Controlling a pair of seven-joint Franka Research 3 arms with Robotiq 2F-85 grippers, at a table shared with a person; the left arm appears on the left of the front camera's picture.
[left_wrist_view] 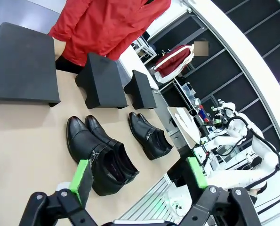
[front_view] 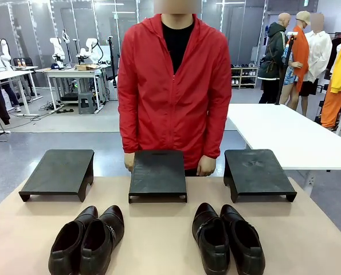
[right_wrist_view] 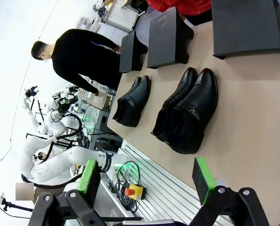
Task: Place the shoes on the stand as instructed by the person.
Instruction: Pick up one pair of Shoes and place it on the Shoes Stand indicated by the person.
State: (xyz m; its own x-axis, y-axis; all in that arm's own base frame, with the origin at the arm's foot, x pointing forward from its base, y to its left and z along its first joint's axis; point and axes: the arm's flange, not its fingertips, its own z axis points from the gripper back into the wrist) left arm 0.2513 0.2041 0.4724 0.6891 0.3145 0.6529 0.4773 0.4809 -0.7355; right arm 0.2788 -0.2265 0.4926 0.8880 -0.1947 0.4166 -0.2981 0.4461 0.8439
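We start with the tan counter (front_view: 159,252), where the person (front_view: 176,86) in red stands at the far edge, right behind the middle stand (front_view: 157,175). The left stand (front_view: 58,172) and right stand (front_view: 256,172) sit well apart from it, probably so each pair gets its own spot. The shoes sit on the near side, toes toward the stands (handy for us): the left pair (front_view: 87,240) and the right pair (front_view: 228,239). Our left claw (left_wrist_view: 139,173) and right claw (right_wrist_view: 147,179) hang above, fingers spread, empty; no stand is picked out yet.
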